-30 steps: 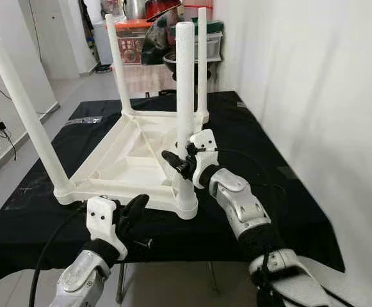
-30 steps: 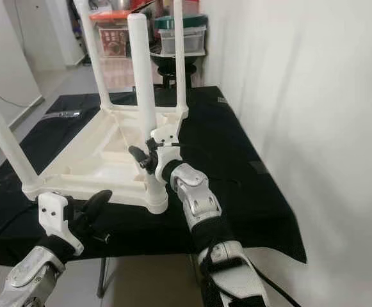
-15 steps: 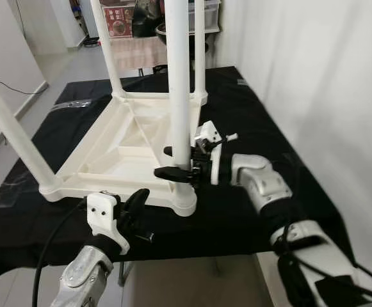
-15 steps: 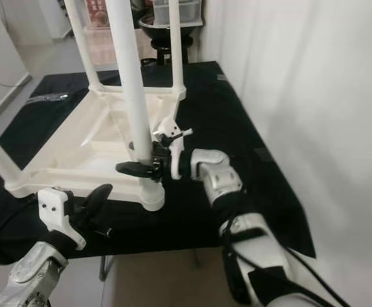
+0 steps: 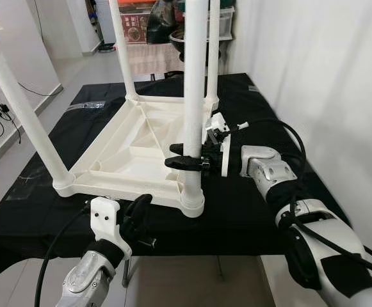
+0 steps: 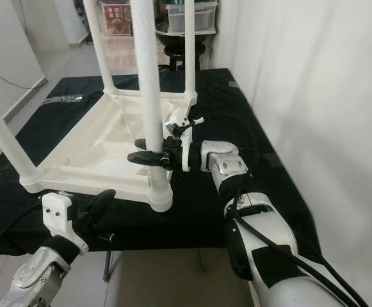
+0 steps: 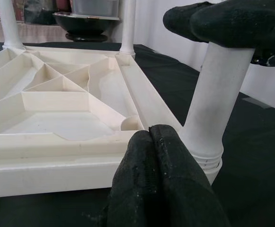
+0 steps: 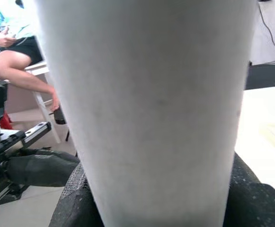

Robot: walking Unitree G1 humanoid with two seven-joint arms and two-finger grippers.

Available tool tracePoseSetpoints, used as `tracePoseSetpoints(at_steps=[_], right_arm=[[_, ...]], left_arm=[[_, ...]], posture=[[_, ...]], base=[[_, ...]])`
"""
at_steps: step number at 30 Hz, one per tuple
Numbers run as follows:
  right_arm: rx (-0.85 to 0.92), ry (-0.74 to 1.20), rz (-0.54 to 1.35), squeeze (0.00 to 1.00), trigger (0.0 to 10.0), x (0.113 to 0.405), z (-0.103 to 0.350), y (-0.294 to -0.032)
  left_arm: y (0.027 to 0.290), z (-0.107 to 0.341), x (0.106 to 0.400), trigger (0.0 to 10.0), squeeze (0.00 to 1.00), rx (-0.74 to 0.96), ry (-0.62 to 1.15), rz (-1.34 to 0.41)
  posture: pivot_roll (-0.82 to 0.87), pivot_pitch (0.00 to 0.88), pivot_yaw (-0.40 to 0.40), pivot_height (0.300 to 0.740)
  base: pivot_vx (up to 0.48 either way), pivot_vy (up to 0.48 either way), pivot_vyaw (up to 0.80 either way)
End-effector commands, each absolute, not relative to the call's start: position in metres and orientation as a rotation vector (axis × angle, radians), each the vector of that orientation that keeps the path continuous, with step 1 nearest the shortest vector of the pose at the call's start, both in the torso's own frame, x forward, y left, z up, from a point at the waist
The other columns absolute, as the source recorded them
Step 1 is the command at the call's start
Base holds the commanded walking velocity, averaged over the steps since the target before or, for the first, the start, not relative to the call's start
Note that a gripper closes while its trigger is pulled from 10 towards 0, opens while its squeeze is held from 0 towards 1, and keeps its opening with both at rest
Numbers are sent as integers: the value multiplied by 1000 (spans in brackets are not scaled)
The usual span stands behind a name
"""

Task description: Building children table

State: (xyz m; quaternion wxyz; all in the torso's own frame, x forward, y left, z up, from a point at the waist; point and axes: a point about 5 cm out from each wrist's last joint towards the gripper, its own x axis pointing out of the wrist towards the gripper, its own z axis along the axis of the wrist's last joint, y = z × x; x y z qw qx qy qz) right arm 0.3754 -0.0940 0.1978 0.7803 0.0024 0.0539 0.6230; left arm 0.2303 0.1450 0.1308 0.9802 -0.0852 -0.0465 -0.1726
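On the black-draped counter (image 5: 262, 211), seen from the left eye, a white children's table (image 5: 131, 153) lies upside down with its legs pointing up. The right end effector (image 5: 187, 157) reaches in from the right and has its two black fingers closed around the near right leg (image 5: 194, 96), a little above the socket where that leg meets the frame. The left end effector (image 5: 136, 217) hovers low at the counter's front edge, just before the table's near rim, fingers pressed together and holding nothing.

From the right eye, the ribbed underside of the tabletop forms shallow compartments (image 6: 102, 144); they hold nothing. Plastic storage bins (image 6: 202, 16) sit stacked well behind the counter, their contents too blurred to tell.

Along the left wrist, the closed fingertips (image 7: 158, 156) sit just in front of the leg's socket (image 7: 206, 153), with the right end effector's fingers (image 7: 222, 21) clamped on the leg above.

Along the right wrist, the white leg (image 8: 146, 109) sits between the pads, and a seated person's leg (image 8: 21, 71) shows beyond.
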Motion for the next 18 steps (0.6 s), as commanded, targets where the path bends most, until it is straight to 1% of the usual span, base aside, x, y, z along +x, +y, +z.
tracePoseSetpoints(at_steps=[1, 4, 5, 6, 8, 9, 10, 11, 12, 13, 15, 16, 17, 18], right_arm=[[42, 151, 1368, 0, 0, 374, 193, -92], [37, 148, 1362, 0, 0, 374, 192, -94], [-1, 146, 1315, 0, 0, 376, 190, -99], [-1, 146, 1315, 0, 0, 376, 190, -99], [-52, 150, 1152, 0, 0, 380, 182, -106], [-52, 150, 1152, 0, 0, 380, 182, -106], [90, 110, 757, 0, 0, 388, 167, -103], [198, 123, 457, 0, 0, 389, 154, -107], [198, 123, 457, 0, 0, 389, 154, -107], [190, 205, 421, 0, 0, 365, 122, -95], [190, 205, 421, 0, 0, 365, 122, -95], [151, 163, 486, 0, 0, 359, 126, -87], [101, 225, 564, 0, 0, 358, 118, -81], [101, 225, 564, 0, 0, 358, 118, -81]], left_arm=[[145, 127, 230, 10000, 0, -170, -82, -340], [145, 128, 229, 10000, 0, -171, -83, -340], [146, 128, 229, 10000, 0, -171, -84, -339], [146, 128, 229, 10000, 0, -171, -84, -339], [147, 129, 228, 10000, 0, -170, -86, -336], [147, 129, 228, 10000, 0, -170, -86, -336], [148, 130, 228, 10000, 0, -169, -88, -334], [149, 131, 228, 10000, 0, -168, -90, -333], [149, 131, 228, 10000, 0, -168, -90, -333], [151, 131, 229, 10000, 0, -167, -90, -331], [151, 131, 229, 10000, 0, -167, -90, -331], [152, 130, 229, 10000, 0, -162, -84, -333], [153, 130, 231, 10000, 0, -165, -80, -337], [153, 130, 231, 10000, 0, -165, -80, -337]], posture=[[-22, 0, 7, 740], [-33, 0, 15, 740], [-38, 0, 12, 740], [-38, 0, 12, 740], [-48, 0, 12, 740], [-48, 0, 12, 740], [-56, 0, 10, 740], [-56, 0, 10, 740], [-56, 0, 10, 740], [-65, 22, 43, 740], [-65, 22, 43, 740], [-98, 0, 55, 740], [-68, 0, 36, 740], [-68, 0, 36, 740]], base=[[0, 0, 0], [0, 0, 0], [0, 0, 0], [0, 0, 0], [0, 0, 0], [0, 0, 0], [0, 0, 0], [0, 0, 0], [0, 0, 0], [0, 0, 0], [0, 0, 0], [0, 0, 0], [0, 0, 0], [0, 0, 0]])
